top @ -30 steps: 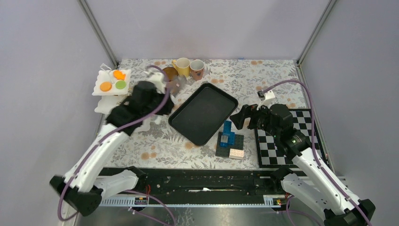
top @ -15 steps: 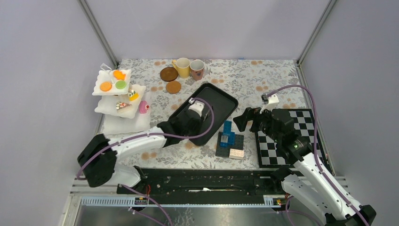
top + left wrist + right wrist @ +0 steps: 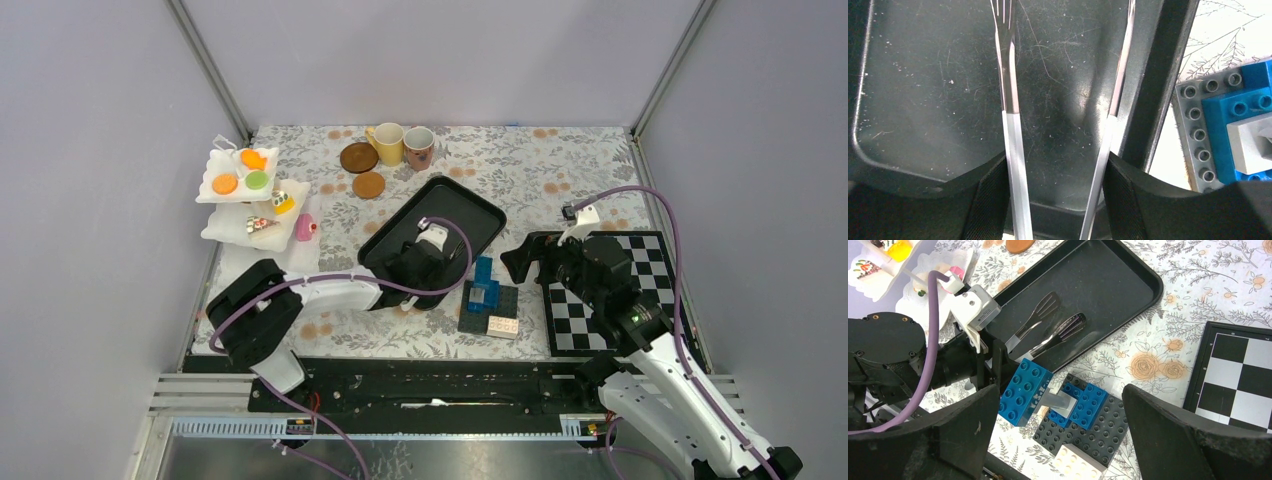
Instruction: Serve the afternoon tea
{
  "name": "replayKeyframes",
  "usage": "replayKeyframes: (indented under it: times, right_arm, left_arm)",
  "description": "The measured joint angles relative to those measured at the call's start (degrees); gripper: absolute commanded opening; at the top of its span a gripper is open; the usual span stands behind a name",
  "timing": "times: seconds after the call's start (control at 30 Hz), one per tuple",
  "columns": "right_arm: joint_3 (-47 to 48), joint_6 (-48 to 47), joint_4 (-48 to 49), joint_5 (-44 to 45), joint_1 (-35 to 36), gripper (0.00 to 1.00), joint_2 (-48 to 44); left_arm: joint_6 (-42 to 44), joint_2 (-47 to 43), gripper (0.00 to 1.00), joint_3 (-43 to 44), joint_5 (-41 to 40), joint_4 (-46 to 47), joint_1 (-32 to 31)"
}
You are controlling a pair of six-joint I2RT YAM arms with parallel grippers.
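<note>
The left gripper point(image 3: 1057, 175) has swung from the white tiered stand point(image 3: 232, 268) to the black rectangular tray point(image 3: 450, 215), part-open around silver metal tongs point(image 3: 1010, 125), seemingly parking them; right gripper point(image 3: 1060, 392) gapes empty.

The tongs point(image 3: 1048, 332) lie in the tray point(image 3: 458, 203), brick stack point(image 3: 487, 300) just right of it, mugs point(image 3: 388, 142) and coasters point(image 3: 359, 157) behind

The left gripper point(image 3: 430, 258) sits over the near end of the black tray point(image 3: 465, 210). A yellow mug point(image 3: 388, 142) and a pink mug point(image 3: 419, 147) stand side by side at the back, near two brown coasters point(image 3: 358, 157).
</note>
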Motion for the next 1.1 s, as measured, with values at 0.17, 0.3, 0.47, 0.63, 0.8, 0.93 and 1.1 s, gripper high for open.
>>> replayKeyframes:
  times: [0.17, 0.3, 0.47, 0.63, 0.8, 0.93, 1.1]
  right_arm:
    - [-0.02, 0.04, -0.76, -0.02, 0.0, 1.0, 0.09]
    - [-0.02, 0.24, -1.11, -0.04, 0.0, 1.0, 0.48]
    - [-0.02, 0.68, -1.95, -0.07, 0.0, 1.0, 0.87]
    - [0.04, 0.7, -2.29, -0.02, 0.0, 1.0, 0.92]
    - [0.57, 0.87, -2.25, 0.02, 0.0, 1.0, 1.11]
    - [0.66, 1.33, -1.84, 0.44, 0.0, 1.0, 1.18]
    - [0.52, 2.12, -1.25, 3.56, 0.02, 1.0, 1.25]
  left_arm:
    - [-0.39, 0.68, 0.79, 0.0, 0.7, 1.38, -0.02]
    - [-0.66, 0.48, 0.87, 0.02, 1.29, 1.6, -0.02]
    - [-1.22, -3.37, 0.9, 0.02, 1.9, 0.61, -0.02]
    - [-1.6, -11.67, 0.95, 0.92, 1.2, -2.54, 0.0]
    - [-1.62, -16.76, 0.98, 5.9, -0.98, -3.5, 0.2]
    - [-1.88, -16.0, 0.99, 10.8, -2.73, -3.69, 2.16]
    - [-3.34, -12.81, 0.99, 12.81, 0.46, -1.79, 11.63]
